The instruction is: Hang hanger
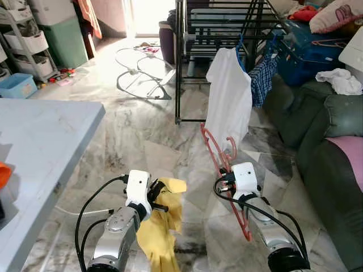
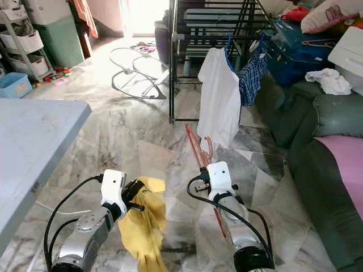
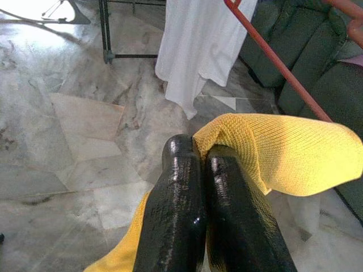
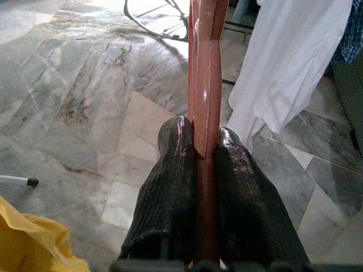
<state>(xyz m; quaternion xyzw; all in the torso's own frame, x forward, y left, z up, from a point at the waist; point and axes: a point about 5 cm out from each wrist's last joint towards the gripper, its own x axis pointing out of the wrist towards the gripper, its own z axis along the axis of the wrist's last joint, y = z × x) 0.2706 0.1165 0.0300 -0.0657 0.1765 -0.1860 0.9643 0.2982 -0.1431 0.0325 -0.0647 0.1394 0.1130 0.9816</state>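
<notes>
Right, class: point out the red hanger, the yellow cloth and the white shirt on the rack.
red hanger [image 1: 211, 143]: left eye view, on its upper bar above the right pincer.
yellow cloth [image 1: 159, 238]: left eye view, on the hanging fold below the left pincer.
white shirt [image 2: 218, 93]: right eye view, mid-chest.

Open marble floor ahead of the robot.
A white shirt hangs across the black drying rack; table left, sofa right.

No text, label, brand or number can be read anywhere, perhaps because distant items are too small.
</notes>
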